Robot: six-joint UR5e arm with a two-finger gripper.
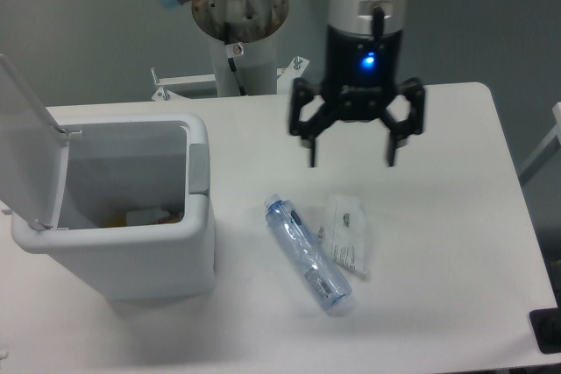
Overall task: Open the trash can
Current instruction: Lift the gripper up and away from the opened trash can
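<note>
The white trash can (158,260) stands at the left of the table. Its flat lid (26,142) is swung up and back on the left side, so the inside shows with some scraps at the bottom. A grey latch button (200,169) sits on the right rim. My gripper (352,155) hangs open above the table to the right of the can, well apart from it, with nothing between its fingers.
A clear plastic bottle (307,256) lies on the table right of the can. Beside it lies a clear plastic packet (346,234). The arm's base post (241,24) rises behind the table. A dark object (548,330) sits at the table's right front corner.
</note>
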